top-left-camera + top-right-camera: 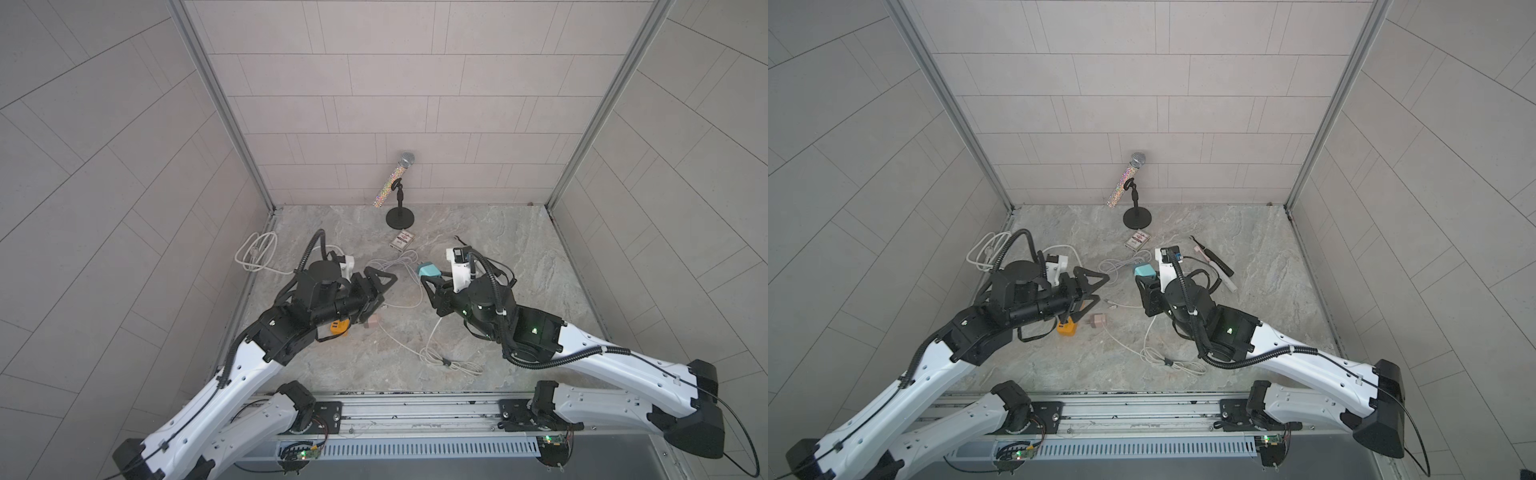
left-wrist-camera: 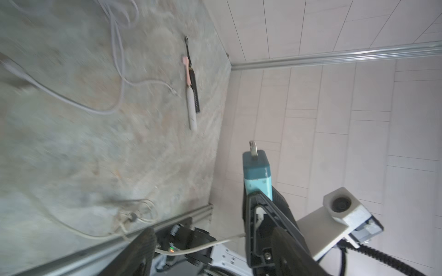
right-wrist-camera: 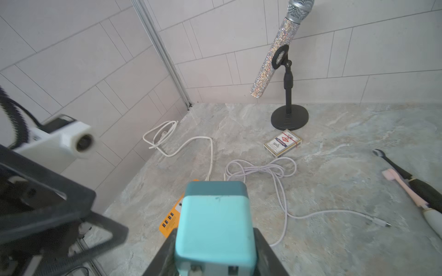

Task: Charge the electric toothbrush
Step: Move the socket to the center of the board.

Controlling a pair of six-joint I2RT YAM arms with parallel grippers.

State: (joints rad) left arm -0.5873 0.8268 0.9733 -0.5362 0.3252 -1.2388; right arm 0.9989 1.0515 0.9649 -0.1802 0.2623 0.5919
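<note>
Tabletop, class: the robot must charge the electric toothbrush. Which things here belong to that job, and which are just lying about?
Belong: teal charger block, lilac cable, white-and-pink toothbrush, black toothbrush (which one gets charged is unclear).
Lying about: glitter microphone on its stand, card pack, orange USB hub (likely spare), coiled white cable.

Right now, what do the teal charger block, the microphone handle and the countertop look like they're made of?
Teal charger block: likely moulded plastic, matte, with soft rounded edges and two-tone colour. Microphone handle: covered in tiny sparkling rhinestones or glitter, glinting many colours; what lies beneath is hidden. Countertop: grey veined stone look, low sheen; real stone or a printed laminate, I cannot tell.
</note>
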